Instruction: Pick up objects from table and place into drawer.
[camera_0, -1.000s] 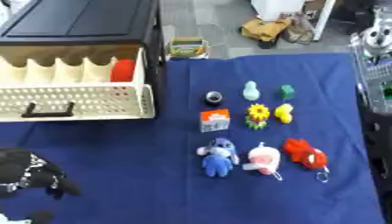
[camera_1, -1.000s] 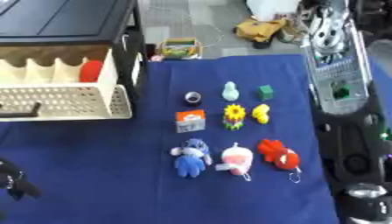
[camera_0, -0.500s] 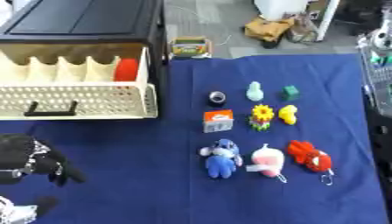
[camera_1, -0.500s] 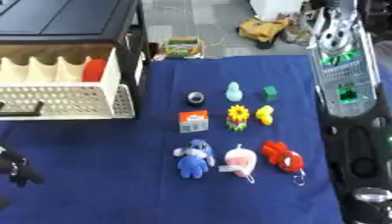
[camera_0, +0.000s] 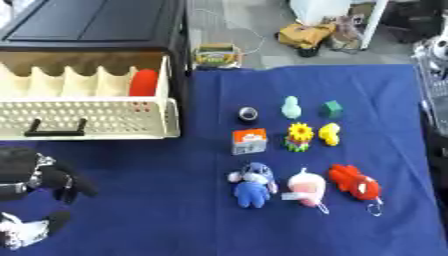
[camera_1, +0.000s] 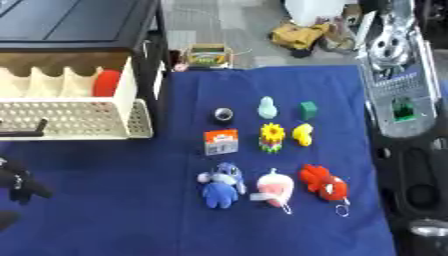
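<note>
A cream drawer (camera_0: 87, 117) stands pulled out of a black cabinet (camera_0: 92, 25) at the upper left, with a red thing (camera_0: 143, 82) in its right compartment. Small objects lie in rows on the blue cloth: a black roll (camera_0: 248, 114), a pale green figure (camera_0: 290, 107), a green cube (camera_0: 332, 108), an orange-and-white box (camera_0: 249, 141), a sunflower toy (camera_0: 300, 136), a yellow duck (camera_0: 329, 134), a blue plush (camera_0: 252, 182), a pink-and-white plush (camera_0: 305, 186) and a red plush (camera_0: 354, 182). My left hand (camera_0: 39, 175) hovers at the lower left, fingers relaxed, holding nothing, well left of the toys.
My right arm (camera_1: 398, 80) runs down the right edge of the right eye view, beside the cloth; its hand shows at the top. Beyond the table's far edge lie a small box (camera_0: 216, 54) and clutter (camera_0: 311, 35) on the floor.
My left hand has risen a little from the lower left corner toward the drawer. The toys and the drawer have not moved.
</note>
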